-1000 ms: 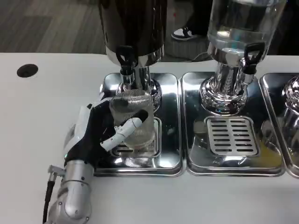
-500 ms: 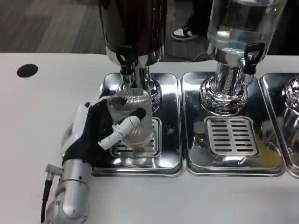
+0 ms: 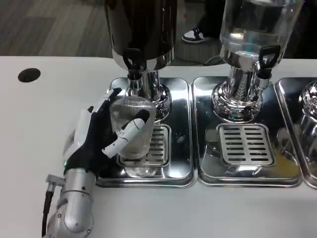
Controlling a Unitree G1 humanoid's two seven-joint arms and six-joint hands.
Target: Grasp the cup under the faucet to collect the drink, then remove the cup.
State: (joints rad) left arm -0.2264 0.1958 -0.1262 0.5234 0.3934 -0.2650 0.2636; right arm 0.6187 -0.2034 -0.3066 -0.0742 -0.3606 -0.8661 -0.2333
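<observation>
Bright overhead light w/ strong glare on chrome drip trays (image 3: pixel 181 171), soft shadows, img slightly blurry overall.

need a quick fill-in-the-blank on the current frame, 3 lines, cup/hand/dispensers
1. The clear ribbed cup is held by the robot's ____ hand.
2. The cup sits above the drip tray of the dispenser whose tank is ____ in colour.
3. The neighbouring dispenser, to the picture's right, has a ____ tank.

Missing words: left; black; clear
</observation>
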